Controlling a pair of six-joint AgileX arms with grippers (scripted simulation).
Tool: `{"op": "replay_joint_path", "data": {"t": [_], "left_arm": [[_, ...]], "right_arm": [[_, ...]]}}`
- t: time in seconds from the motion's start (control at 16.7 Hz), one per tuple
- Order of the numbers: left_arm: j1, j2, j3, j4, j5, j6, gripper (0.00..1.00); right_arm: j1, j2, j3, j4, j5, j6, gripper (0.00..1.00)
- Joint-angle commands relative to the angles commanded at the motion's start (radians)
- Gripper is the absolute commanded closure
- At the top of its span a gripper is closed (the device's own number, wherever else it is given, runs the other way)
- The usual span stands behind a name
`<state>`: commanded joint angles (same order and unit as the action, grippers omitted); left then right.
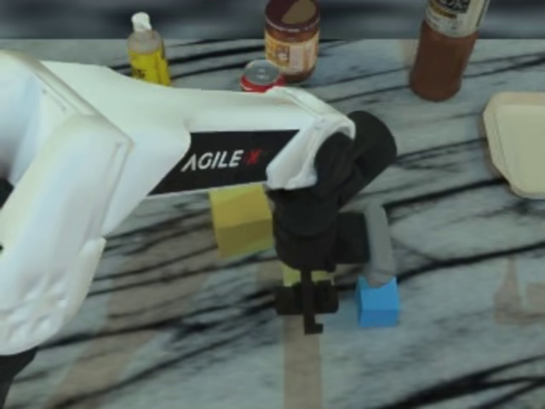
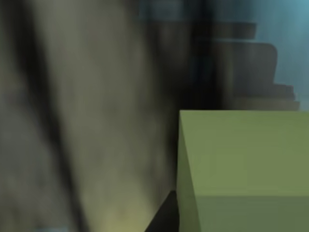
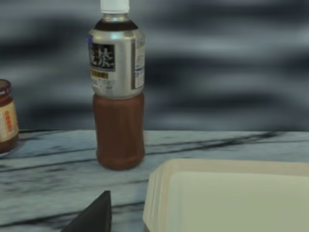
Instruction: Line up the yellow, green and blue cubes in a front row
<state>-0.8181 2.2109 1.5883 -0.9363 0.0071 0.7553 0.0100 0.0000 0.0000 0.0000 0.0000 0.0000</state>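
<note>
Reaching over the marbled tabletop [image 1: 460,256], the left gripper [image 1: 308,308] covers the green cube [image 1: 292,275] — whether its fingers grip it, cannot tell — between yellow cube [image 1: 241,219] and blue cube [image 1: 378,302].

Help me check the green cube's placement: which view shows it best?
The left wrist view: the green cube fills much of it, top and one side face plain. The top view shows only a sliver under the left gripper. The right wrist view shows none of it.
</note>
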Motion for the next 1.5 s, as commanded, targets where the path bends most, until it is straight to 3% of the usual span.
{"op": "replay_joint_path", "data": {"t": [0.18,0.96,1.5], "left_arm": [[0.000,0.000,0.000,0.000,0.000,0.000,1.00],[0.000,0.000,0.000,0.000,0.000,0.000,0.02],[0.002,-0.001,0.000,0.000,0.000,0.000,0.00]], "right_arm": [[0.000,0.000,0.000,0.000,0.000,0.000,0.00],[0.000,0.000,0.000,0.000,0.000,0.000,0.00],[0.000,0.000,0.000,0.000,0.000,0.000,0.00]]}}
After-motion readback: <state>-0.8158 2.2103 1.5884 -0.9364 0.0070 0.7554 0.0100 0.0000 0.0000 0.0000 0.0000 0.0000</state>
